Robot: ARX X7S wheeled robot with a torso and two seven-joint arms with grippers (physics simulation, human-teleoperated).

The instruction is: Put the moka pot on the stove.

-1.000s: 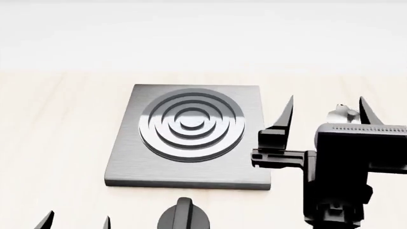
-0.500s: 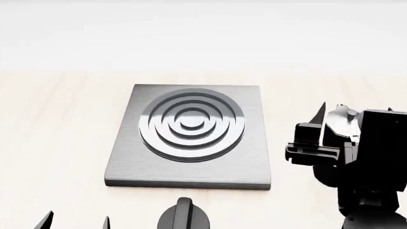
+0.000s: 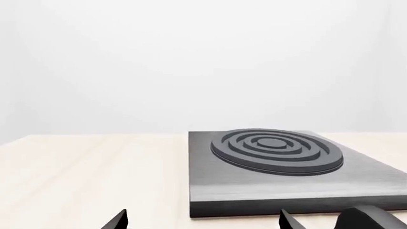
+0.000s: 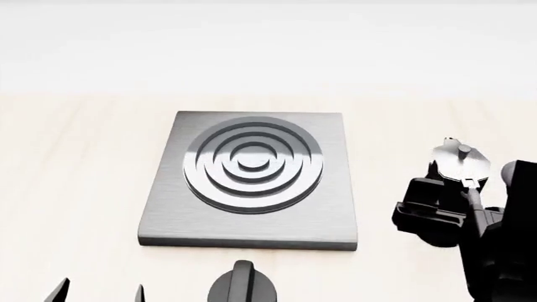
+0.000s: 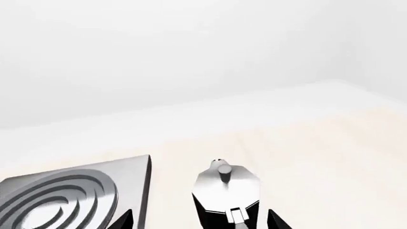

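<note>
Right pincer [image 5: 198,220] wide apart around moka pot [image 5: 226,193]

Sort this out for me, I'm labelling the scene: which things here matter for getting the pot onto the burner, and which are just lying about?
Job:
moka pot
stove
right hand

Lying about:
black knob
left hand, idle

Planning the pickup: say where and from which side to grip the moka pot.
Grip the moka pot around its narrow faceted body below the silvery lid, coming from the robot's side, as the right gripper already does with a finger on each side. It stands upright; the lid knob looks too small.
</note>
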